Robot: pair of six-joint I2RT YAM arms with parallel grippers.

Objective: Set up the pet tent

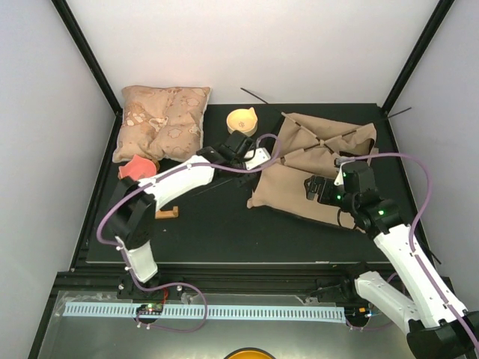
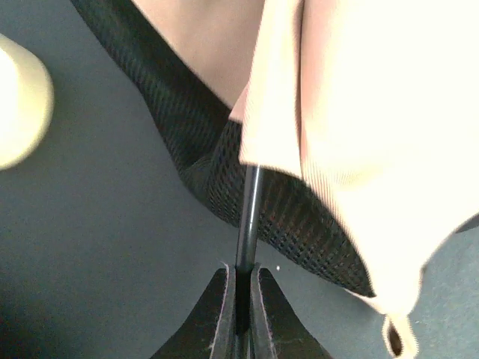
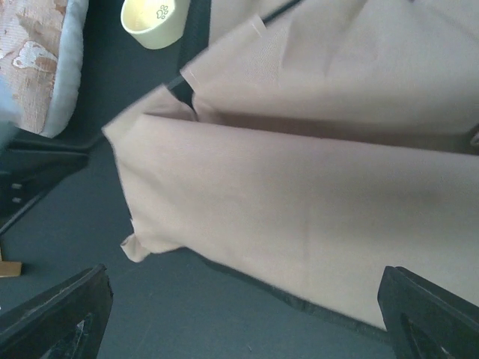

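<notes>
Though limp, pet tent: left fingers tight on pole, right fingers apart; paw-print bowl nearby.

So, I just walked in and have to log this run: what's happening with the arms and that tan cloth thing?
The left gripper is shut on a thin black pole where it runs in under the tan fabric of the pet tent. The tent lies collapsed on the black table. The right gripper hangs open over the tent's fabric, holding nothing. A pillow and a yellow bowl sit at the back, apart from both grippers.
</notes>
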